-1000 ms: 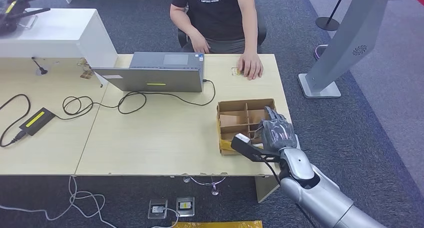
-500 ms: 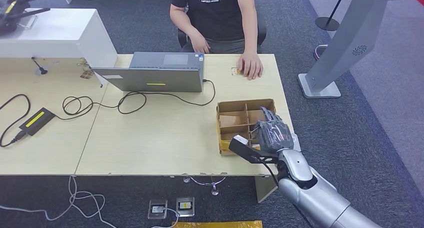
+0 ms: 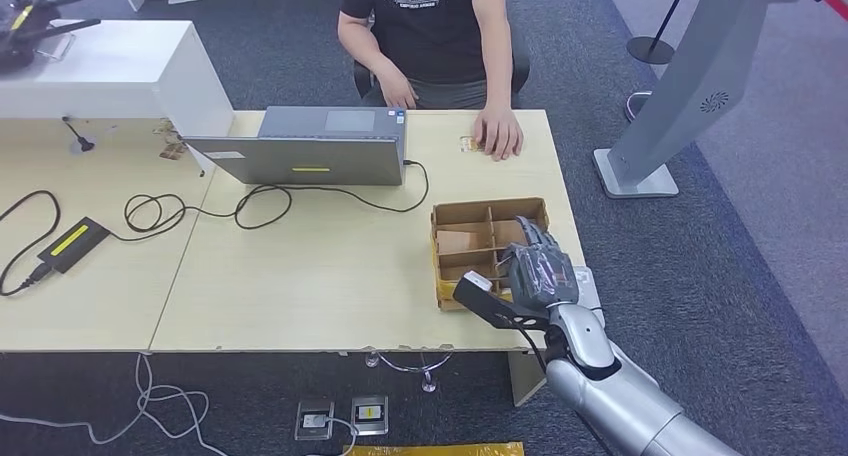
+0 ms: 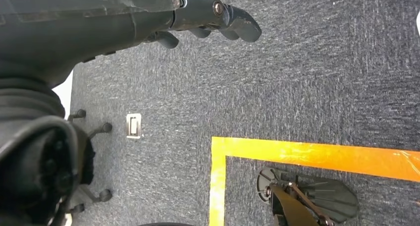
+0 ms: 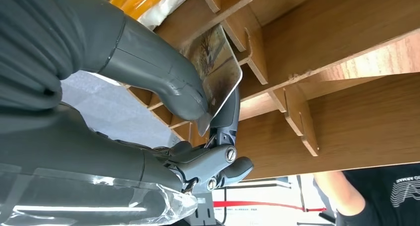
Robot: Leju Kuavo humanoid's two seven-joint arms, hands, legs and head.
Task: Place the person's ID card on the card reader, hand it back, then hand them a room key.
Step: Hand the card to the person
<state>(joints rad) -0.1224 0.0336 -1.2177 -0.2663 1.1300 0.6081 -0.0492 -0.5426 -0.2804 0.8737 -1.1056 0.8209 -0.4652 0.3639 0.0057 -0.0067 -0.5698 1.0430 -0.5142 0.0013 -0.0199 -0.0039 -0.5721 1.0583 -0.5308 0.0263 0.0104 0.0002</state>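
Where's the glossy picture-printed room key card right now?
In the right wrist view, the card is pinched between the right hand's thumb and fingers, over the brown cardboard divider box at the table's right end.

The right robot hand is covering the near compartments of the cardboard box, its thumb is hiding part of the picture card it is pinching, and the person's hand beyond is concealing most of a small card.

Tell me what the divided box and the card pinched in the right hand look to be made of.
Divided box: brown corrugated cardboard by the look, matte, with slotted dividers showing raw cut edges.
Card: probably plastic, thin and rigid with rounded corners, a glossy printed picture face catching light, pinched by the right robot hand.
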